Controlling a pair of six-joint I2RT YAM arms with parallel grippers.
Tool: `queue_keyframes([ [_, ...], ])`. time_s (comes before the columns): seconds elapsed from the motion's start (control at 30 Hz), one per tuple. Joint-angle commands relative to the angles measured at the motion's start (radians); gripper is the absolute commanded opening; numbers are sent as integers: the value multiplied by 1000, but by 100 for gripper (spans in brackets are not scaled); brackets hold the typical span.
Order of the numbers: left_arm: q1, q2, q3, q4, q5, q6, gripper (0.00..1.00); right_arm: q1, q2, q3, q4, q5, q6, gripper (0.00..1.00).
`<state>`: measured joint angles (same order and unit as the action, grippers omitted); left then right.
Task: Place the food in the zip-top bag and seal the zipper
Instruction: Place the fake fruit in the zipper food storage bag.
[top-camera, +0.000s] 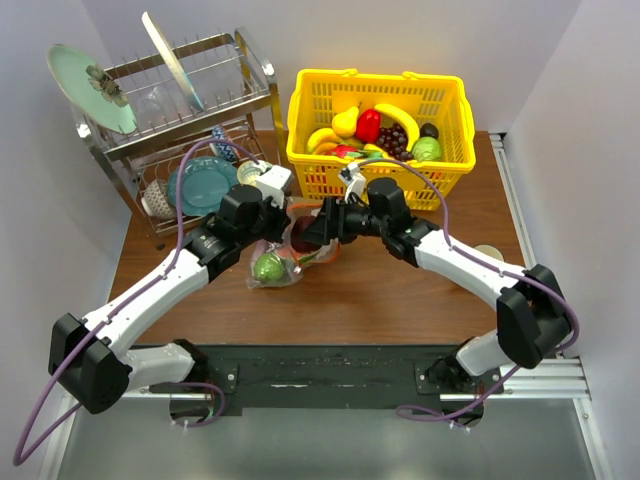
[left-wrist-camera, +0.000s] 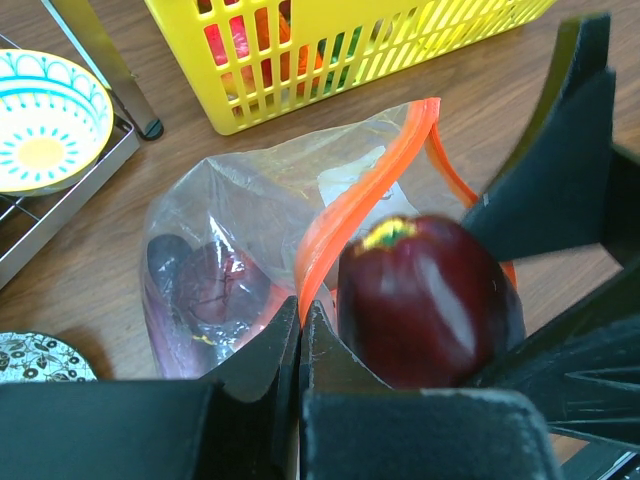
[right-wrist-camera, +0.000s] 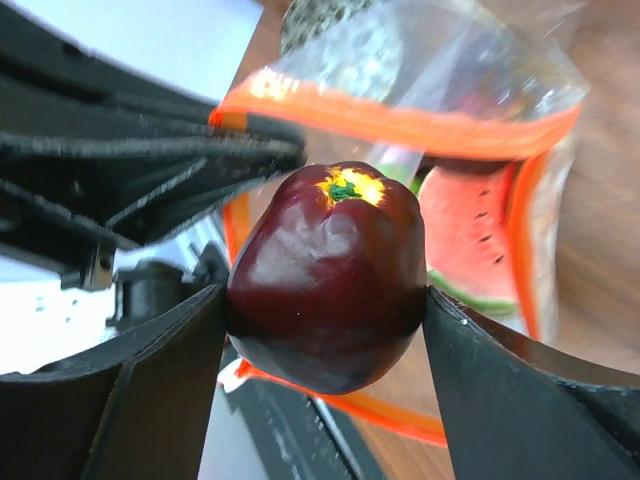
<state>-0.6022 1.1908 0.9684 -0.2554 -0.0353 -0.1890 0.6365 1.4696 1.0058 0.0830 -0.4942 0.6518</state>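
The bag (left-wrist-camera: 230, 220) lies crinkled on the surface (top-camera: 400, 290), just in front of both claws, its mouth facing them and held up off the wood. The left claw (left-wrist-camera: 300, 315) is pressed together on the zipper strip (left-wrist-camera: 370, 190), pinching the near edge of the mouth; from that pinch the orange strip climbs up and away.

The right claw (right-wrist-camera: 325, 300) stands wide and grips a dark red fruit (right-wrist-camera: 330, 275) between its two fingers, one finger flat on each side. The fruit's yellow patch and green stem point away from the claw towards the bag. It sits right at the mouth, just beside the left claw's tips, with the strip looping around behind it. Whether it has crossed the rim cannot be told.

Deeper in the bag, beyond the left claw, a purple piece (left-wrist-camera: 210, 290) shows through the plastic. Beyond the right claw a watermelon slice (right-wrist-camera: 465, 240) lies inside, and from above a green piece (top-camera: 267, 267) sits in the bag below the left claw.

A yellow basket (top-camera: 300, 100) of fruit stands past both claws, and a dish rack (top-camera: 180, 100) stands off to the left of the left claw.
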Motion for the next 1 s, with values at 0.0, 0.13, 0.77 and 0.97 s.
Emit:
queue_keyframes([
  [0.0,2,-28,6,27,-17,22,0,17,-34,59,21,152,-14,98],
  [0.13,2,-31,6,28,-12,23,0,26,-51,76,-44,202,-27,99],
  [0.77,2,-28,6,24,-3,17,0,-61,75,788,-770,580,-363,99],
  [0.97,2,-25,4,24,-8,19,0,-213,221,1002,-868,503,-368,99],
])
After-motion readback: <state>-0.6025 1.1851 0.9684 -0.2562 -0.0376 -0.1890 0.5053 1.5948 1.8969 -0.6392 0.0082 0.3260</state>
